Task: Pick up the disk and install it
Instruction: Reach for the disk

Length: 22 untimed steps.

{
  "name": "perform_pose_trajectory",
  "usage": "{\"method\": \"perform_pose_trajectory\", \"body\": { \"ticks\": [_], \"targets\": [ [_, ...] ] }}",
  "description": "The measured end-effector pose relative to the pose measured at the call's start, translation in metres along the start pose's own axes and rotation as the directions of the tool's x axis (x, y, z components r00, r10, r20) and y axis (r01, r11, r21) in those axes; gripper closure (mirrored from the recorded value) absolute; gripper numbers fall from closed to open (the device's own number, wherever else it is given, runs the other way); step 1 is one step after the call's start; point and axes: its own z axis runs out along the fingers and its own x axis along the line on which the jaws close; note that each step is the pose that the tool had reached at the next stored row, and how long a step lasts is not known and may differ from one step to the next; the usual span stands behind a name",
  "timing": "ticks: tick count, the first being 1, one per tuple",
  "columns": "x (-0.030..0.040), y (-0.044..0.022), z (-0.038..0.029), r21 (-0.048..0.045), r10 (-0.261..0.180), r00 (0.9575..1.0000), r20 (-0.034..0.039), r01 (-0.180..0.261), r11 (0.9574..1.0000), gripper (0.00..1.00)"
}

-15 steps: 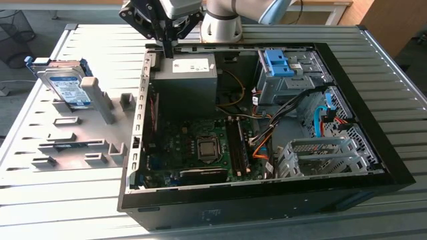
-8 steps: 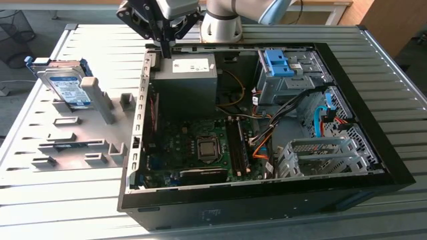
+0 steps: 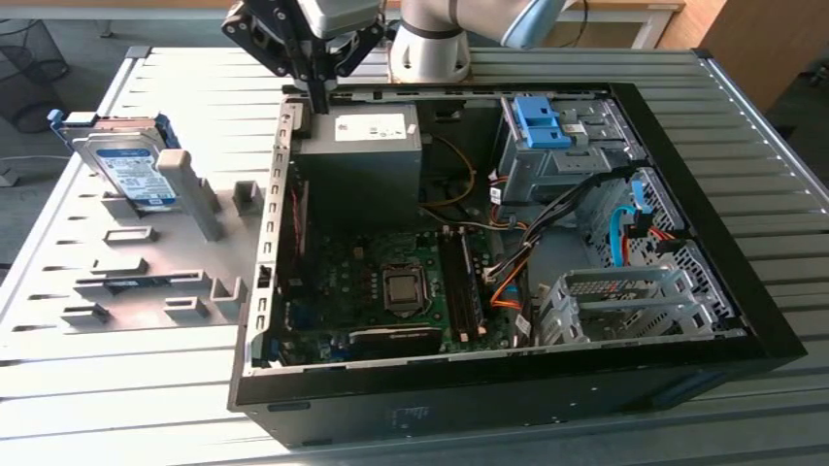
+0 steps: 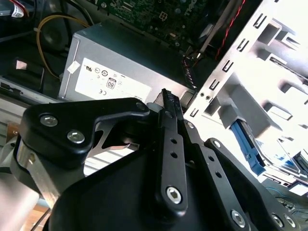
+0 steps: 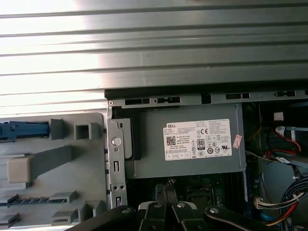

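Flat rectangular silver hard disk with a white-and-blue label and bright blue plastic caddy rails [image 3: 130,170] is seen at the upper left of the exterior view. It is stood on edge, slightly tilted, in a slot of the light grey fixture plate [image 3: 155,257], which is laid on the slatted metal table [image 3: 116,388]. The disk is not gripped and not touched. The black two-finger gripper [image 3: 315,97] is located at upper centre of that view. It is pointed down over the upper-left corner of the open black tower case [image 3: 518,403], just above the grey boxy power supply with a white sticker [image 3: 363,150]. The fingers [image 5: 160,195] are seen pressed together in both wrist views, with nothing held between them. The disk is placed well apart from the fingertips, toward the exterior view's left, with the case's perforated metal wall in between. Part of the disk's blue rail [image 4: 248,147] is caught in the second wrist view beyond that wall. A blue plastic bracket [image 3: 545,121] is seated on the drive cage at the upper right of the case interior.
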Motion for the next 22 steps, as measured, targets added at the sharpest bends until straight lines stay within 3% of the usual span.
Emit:
{"method": "perform_pose_trajectory", "body": {
  "ticks": [22],
  "targets": [
    [0.006, -0.0005, 0.0012, 0.0, 0.0, 1.0, -0.0001, 0.0, 1.0, 0.89]
  ]
}}
